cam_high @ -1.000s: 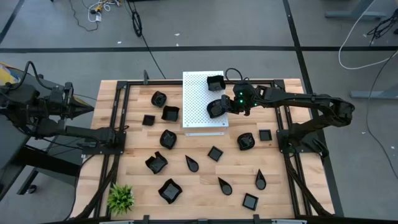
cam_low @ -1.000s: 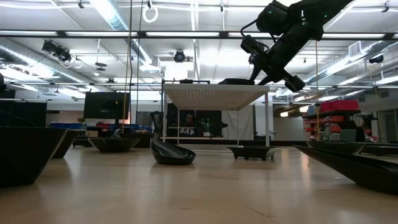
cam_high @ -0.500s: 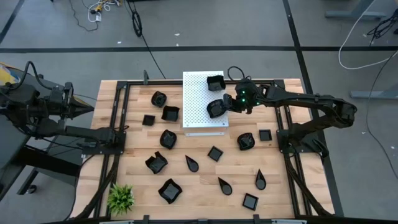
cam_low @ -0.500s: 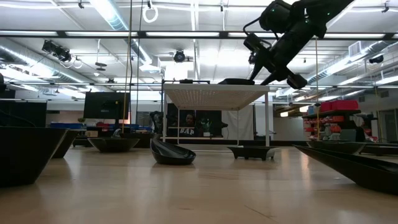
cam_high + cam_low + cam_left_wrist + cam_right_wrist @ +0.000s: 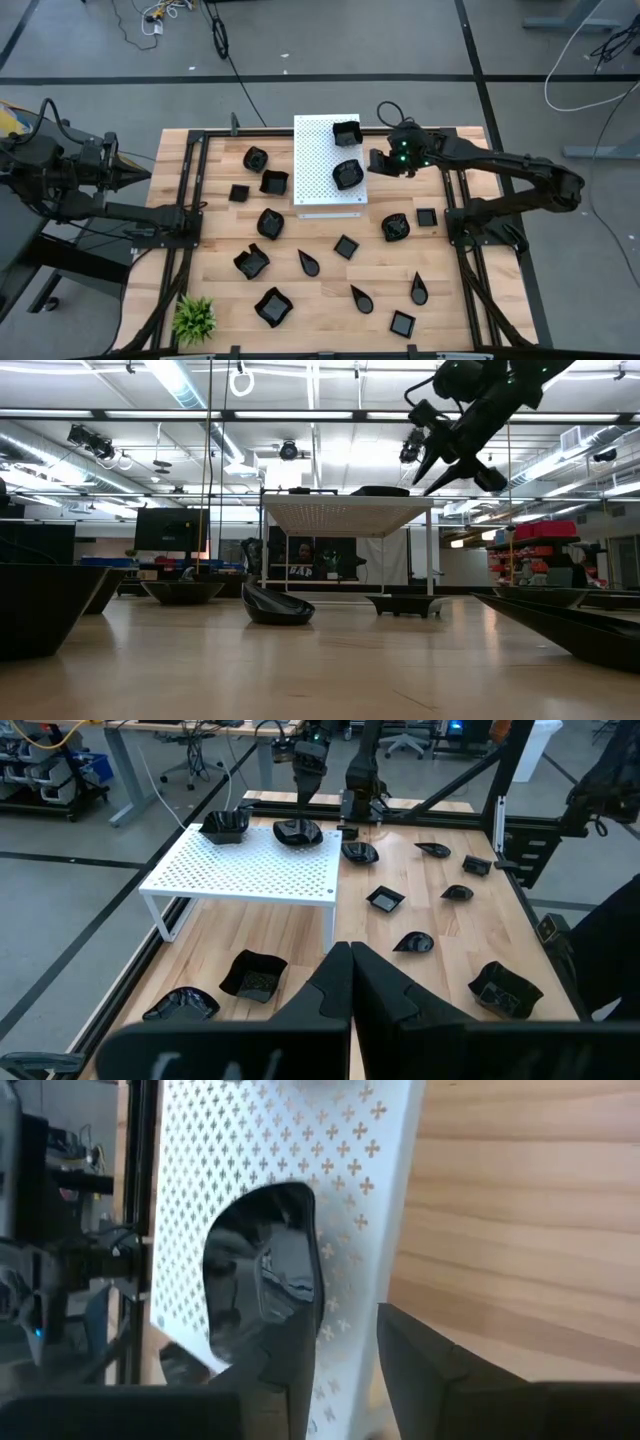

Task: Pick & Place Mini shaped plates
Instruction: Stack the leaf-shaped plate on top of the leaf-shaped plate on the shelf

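The rounded black plate point(image 5: 347, 175) I was working sits on the white perforated board point(image 5: 315, 150), near the board's right edge at the middle of the high view, with a squarer plate point(image 5: 346, 132) on the same board toward its top right corner. My right gripper point(image 5: 377, 162) now stands just off that edge, to the right of the rounded plate and apart from it; the jaws are parted and hold nothing, and the wrist view looks past my own fingers point(image 5: 290, 1350) at the plate lying free on the board. The plate has no clear long axis that I can tell.

A second ago the jaws were on or right at this plate, over the board; now they are wider and the arm has drawn back to the right and risen in the low view.

The remaining plates are spread over the bench point(image 5: 320, 300) below the board. The nearest to my right gripper is the rounded one point(image 5: 395, 227) at centre right, so I judge that arm takes the next pick. My left gripper point(image 5: 140, 175) waits at the left edge, jaws closed.
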{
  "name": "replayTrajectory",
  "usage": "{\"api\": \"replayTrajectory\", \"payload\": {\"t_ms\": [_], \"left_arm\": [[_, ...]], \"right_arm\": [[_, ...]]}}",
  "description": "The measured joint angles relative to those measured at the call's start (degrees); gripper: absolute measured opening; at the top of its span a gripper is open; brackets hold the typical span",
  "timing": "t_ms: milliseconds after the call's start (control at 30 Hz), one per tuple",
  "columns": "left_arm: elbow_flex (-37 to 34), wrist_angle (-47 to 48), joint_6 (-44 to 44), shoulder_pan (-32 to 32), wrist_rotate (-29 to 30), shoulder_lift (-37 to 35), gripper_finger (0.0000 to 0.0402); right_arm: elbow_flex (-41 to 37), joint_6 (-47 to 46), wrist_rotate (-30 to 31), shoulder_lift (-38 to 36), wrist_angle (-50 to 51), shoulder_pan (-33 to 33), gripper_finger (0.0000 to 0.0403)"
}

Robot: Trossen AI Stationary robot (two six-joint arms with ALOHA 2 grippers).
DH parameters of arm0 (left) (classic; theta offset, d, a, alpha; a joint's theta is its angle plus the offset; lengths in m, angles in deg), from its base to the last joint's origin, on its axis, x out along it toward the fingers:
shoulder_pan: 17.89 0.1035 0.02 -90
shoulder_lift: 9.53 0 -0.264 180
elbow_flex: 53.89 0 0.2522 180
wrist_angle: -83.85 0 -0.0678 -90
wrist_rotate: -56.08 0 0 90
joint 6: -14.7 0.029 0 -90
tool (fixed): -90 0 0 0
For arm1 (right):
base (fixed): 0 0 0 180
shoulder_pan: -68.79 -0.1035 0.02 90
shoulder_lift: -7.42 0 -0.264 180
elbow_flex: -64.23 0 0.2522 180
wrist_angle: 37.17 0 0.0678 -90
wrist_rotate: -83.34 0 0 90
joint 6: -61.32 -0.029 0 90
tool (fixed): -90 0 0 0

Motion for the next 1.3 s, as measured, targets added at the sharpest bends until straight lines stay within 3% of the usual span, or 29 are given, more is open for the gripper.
{"api": "replayTrajectory", "payload": {"t_ms": [333, 600, 900, 1300], "left_arm": [[-0.01, 0.00, 0.00, 0.00, 0.00, 0.00, 0.0003], [-0.01, -0.02, 0.00, 0.00, -0.01, 0.00, 0.0003], [0.01, 0.00, 0.00, 0.00, -0.02, 0.00, 0.0003], [0.00, 0.00, 0.00, 0.00, -0.01, 0.00, 0.0003]], "right_arm": [[0.00, 4.72, -0.16, -7.52, 4.56, 0.00, 0.0113], [0.00, 8.77, -0.22, -7.79, 7.50, -3.55, 0.0111], [-0.11, 8.30, 1.46, -7.79, 18.55, -5.14, 0.0104], [-10.55, 5.50, -0.27, -13.68, 21.13, -6.76, 0.0100]]}}
